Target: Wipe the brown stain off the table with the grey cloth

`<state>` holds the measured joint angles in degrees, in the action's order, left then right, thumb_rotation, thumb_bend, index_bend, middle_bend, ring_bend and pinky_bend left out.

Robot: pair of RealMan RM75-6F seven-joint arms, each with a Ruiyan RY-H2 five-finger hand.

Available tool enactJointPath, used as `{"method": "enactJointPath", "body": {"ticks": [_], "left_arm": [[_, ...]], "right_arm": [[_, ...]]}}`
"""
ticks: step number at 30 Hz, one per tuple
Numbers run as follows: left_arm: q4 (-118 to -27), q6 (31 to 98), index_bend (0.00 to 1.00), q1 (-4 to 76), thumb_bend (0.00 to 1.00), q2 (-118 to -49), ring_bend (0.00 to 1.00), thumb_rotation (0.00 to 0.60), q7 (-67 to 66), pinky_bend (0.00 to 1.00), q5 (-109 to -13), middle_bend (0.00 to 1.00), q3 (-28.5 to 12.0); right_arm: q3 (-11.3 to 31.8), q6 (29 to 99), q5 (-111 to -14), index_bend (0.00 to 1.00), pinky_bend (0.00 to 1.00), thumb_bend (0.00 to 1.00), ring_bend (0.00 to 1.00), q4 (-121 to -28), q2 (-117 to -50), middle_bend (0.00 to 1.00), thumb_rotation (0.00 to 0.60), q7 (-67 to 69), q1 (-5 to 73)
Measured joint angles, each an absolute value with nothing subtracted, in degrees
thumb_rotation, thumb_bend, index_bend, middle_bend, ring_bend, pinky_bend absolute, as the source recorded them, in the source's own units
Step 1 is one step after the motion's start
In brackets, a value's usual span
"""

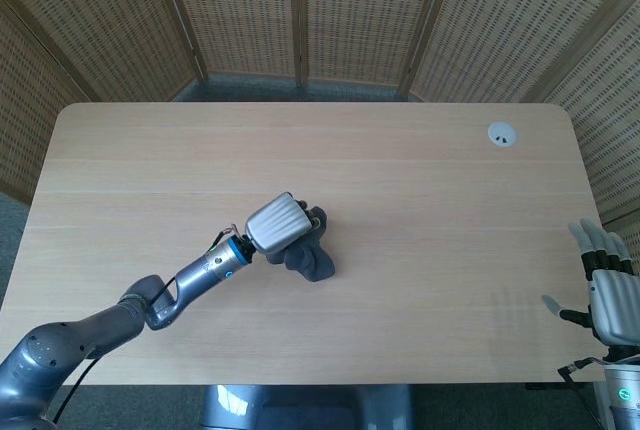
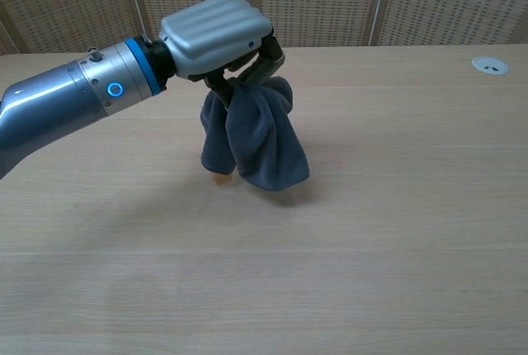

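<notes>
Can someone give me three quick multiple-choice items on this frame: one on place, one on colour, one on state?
1. Where does the grey cloth hang?
A. Over the brown stain, its lower end at the table
B. Beside the cable grommet
C. Off the table's near edge

2. What colour is the ring lit on the left arm's wrist?
A. Red
B. Green
C. Blue

3. What is the right hand doing?
A. Holding the cloth
B. Holding nothing, fingers apart
C. Pressing on the stain

Answers:
1 A: in the chest view only an edge of the stain peeks out under the cloth.
2 C: the wrist shows a blue band and a blue light.
3 B: it sits at the table's right edge, fingers spread, while the left hand holds the cloth.
</notes>
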<state>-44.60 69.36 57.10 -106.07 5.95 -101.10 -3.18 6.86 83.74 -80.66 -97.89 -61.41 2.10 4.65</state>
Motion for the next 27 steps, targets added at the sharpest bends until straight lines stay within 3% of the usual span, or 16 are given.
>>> {"method": "enactJointPath", "body": {"ticks": [10, 27], "left_arm": [[-35.59, 74.42, 0.76, 57.66, 0.15, -108.43, 0.74, 0.600, 11.97, 0.99, -107.17, 0.77, 3.61], [-23.11, 69.34, 0.76, 58.56, 0.15, -114.35, 0.74, 0.600, 15.02, 0.98, -103.24, 0.77, 3.65]], "right_arm": [[7.02, 83.89, -80.25, 0.00, 0.00, 0.00, 0.00, -97.84, -61.62, 0.00, 0.600, 1.51, 4.62], [7.11, 83.54, -79.79, 0.00, 0.00, 0.00, 0.00, -97.70, -61.75, 0.00, 0.600, 1.19, 4.74]]}}
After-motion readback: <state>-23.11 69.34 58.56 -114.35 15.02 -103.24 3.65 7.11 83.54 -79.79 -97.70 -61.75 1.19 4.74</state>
